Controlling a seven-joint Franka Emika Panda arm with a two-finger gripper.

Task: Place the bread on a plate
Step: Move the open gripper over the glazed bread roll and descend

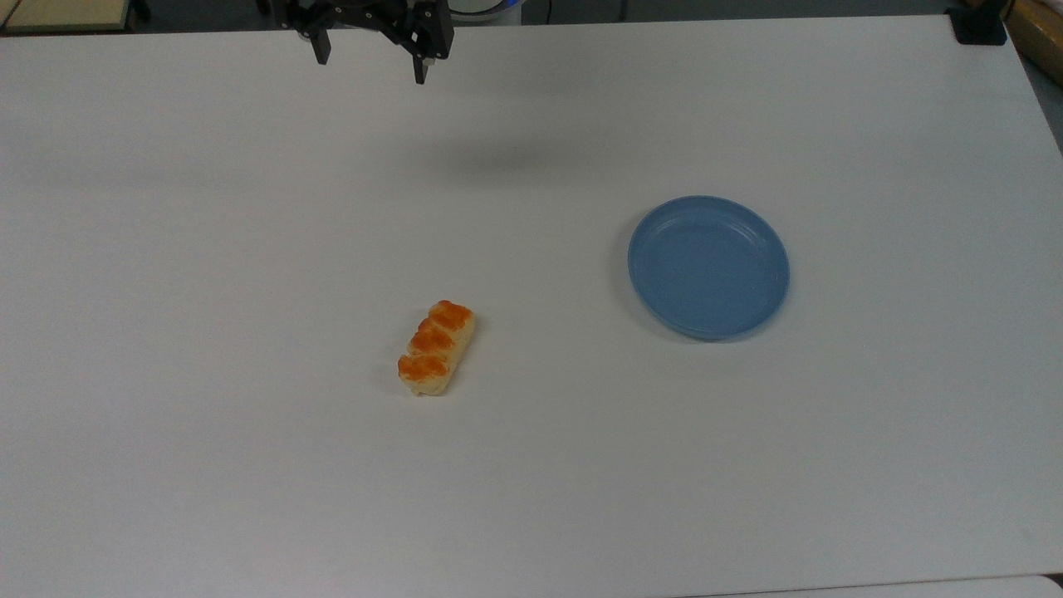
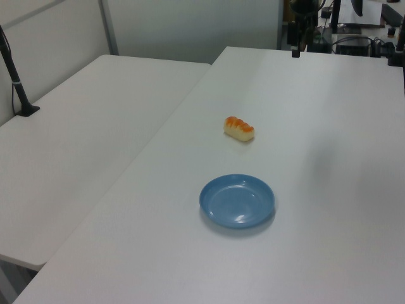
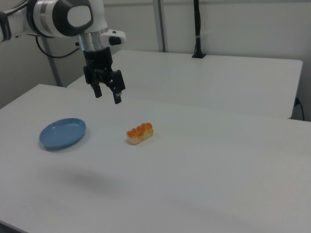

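Observation:
The bread [image 1: 436,347], a pale-yellow bun with orange-brown glazed tops, lies on the white table left of centre in the top view. It is also in the left view [image 2: 239,128] and the right view [image 3: 140,133]. The blue plate [image 1: 707,267] sits bare, well apart from the bread toward the top view's right; it shows too in the left view [image 2: 237,201] and the right view [image 3: 62,133]. My gripper [image 1: 370,62] hangs open and holds nothing, high above the table's far edge. In the right view the gripper [image 3: 107,95] is above and between plate and bread.
The white table [image 1: 249,208] stretches wide around both objects. A second white table [image 2: 82,145] adjoins it, with a black post [image 2: 19,88] clamped at its edge. A black block [image 1: 980,25] sits on the table's corner at the top view's upper right.

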